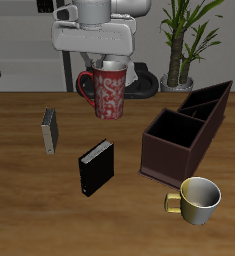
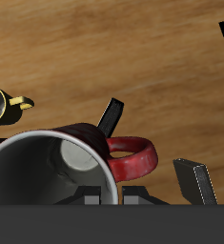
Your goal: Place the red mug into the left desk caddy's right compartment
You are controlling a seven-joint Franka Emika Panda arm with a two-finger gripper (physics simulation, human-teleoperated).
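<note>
The end effector point(image 1: 109, 64) pinches the rim of the red mug point(image 1: 106, 92), which hangs upright beneath it, clear of the wooden surface point(image 1: 29, 210) (grey inside showing in the wrist view, handle sticking out sideways). Below and off to one side sits the left desk caddy point(image 1: 185, 132), its right compartment point(image 1: 171, 133) nearer the front edge. A small black book point(image 1: 96, 168) stands nearly underneath; a yellow-gold mug point(image 1: 198, 199) rests in front of the caddy.
</note>
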